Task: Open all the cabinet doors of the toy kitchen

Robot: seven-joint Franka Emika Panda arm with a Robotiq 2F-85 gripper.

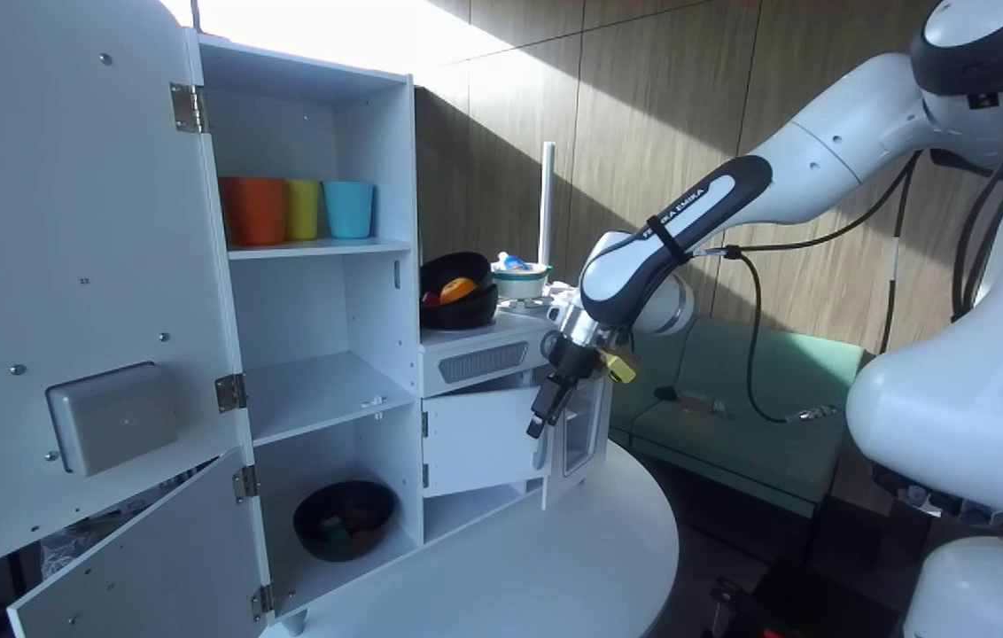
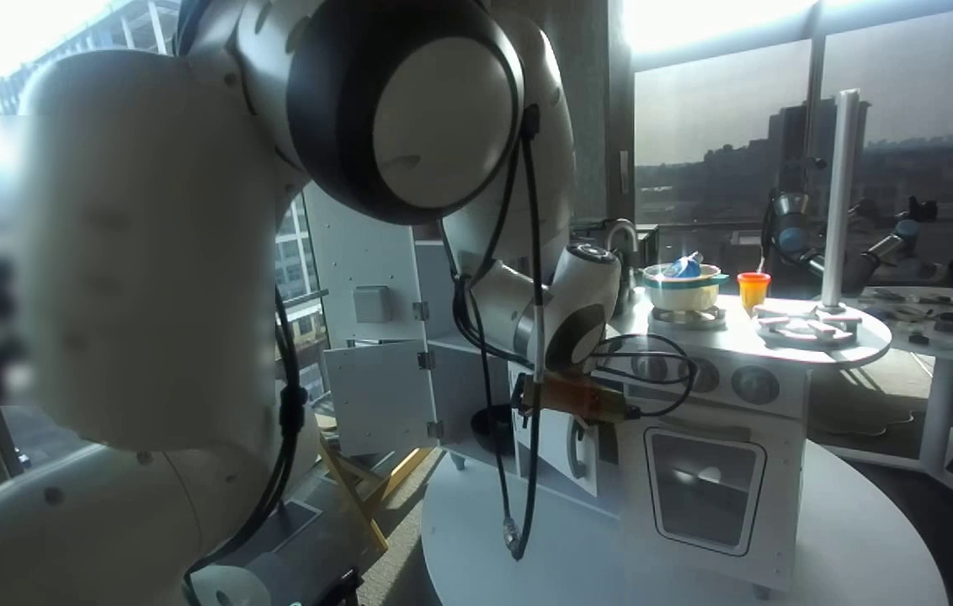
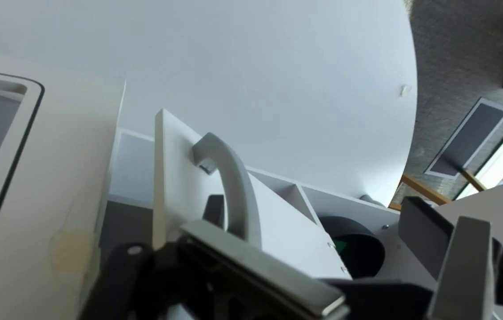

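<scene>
Tall fridge door (image 1: pixel 67 248) and lower fridge door (image 1: pixel 165 554) stand open on the toy kitchen (image 1: pixel 377 142). Beyond, small cabinet door (image 1: pixel 477 443) ajar; gripper (image 1: pixel 539 424) at its grey handle (image 3: pixel 240 191), fingers (image 3: pixel 462 266) spread wide. Farther along, windowed oven door (image 2: pixel 708 488) sits flush.

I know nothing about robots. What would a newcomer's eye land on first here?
Probably the bulky white robot arm with black trim, looming large in both exterior views. Next, the white toy kitchen standing on a round white table, its tall flat white door wide open. Inside, orange, yellow and light-blue cups brighten the upper shelf.
</scene>
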